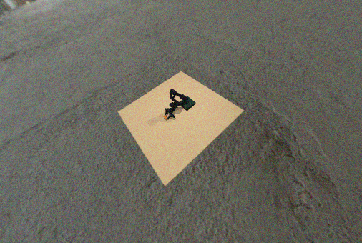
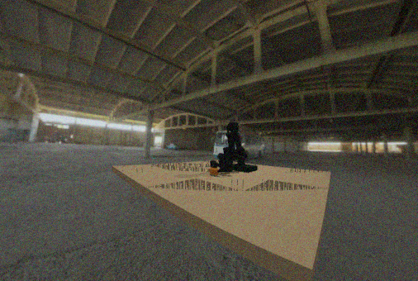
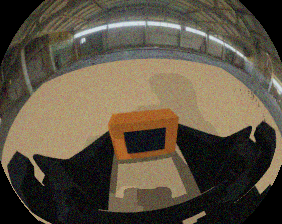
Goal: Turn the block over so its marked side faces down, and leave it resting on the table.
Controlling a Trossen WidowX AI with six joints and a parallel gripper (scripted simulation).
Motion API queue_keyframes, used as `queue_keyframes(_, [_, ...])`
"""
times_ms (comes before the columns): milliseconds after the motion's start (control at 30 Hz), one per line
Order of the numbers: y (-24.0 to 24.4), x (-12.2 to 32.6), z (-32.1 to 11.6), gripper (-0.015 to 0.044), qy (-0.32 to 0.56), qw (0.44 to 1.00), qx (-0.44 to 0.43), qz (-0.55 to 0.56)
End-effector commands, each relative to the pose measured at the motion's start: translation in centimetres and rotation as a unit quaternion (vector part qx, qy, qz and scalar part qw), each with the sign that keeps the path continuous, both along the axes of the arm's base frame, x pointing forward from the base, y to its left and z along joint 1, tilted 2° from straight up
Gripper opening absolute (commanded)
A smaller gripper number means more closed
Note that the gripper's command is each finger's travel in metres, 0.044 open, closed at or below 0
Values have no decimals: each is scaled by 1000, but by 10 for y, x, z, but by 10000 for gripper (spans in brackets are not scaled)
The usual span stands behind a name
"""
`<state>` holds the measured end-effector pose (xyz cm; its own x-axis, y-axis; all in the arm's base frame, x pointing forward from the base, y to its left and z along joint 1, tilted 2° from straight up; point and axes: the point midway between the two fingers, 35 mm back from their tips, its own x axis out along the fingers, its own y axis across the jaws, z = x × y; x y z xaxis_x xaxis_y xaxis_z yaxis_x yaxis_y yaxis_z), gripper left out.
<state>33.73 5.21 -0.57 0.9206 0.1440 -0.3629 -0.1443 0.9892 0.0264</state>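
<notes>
"where is the orange block (image 1: 165, 117) (image 2: 213, 171) (image 3: 144, 134)?"

"it's in the gripper (image 1: 169, 115) (image 2: 215, 167) (image 3: 144, 142), low by the table (image 1: 172, 150) (image 2: 264, 211) (image 3: 92, 90). i can't tell if it touches."

"are the fingers open?"

"they are a good way apart, but pinching the block's two sides."

"why hold it like that?"

"maybe so the block can tip with the gripper. the dark patch (image 3: 145, 140) on the block looks back at the wrist. i think that's the marked side."

"any words on the block?"

"none i can read."
</notes>
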Motion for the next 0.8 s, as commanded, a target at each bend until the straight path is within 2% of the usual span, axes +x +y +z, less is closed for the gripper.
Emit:
queue_keyframes(0, [-1, -1, 0, 158, 0, 1000, 1, -3])
queue_keyframes(367, [-1, -1, 0, 440, 0, 1000, 1, -3])
queue_keyframes(767, [-1, -1, 0, 440, 0, 1000, 1, -3])
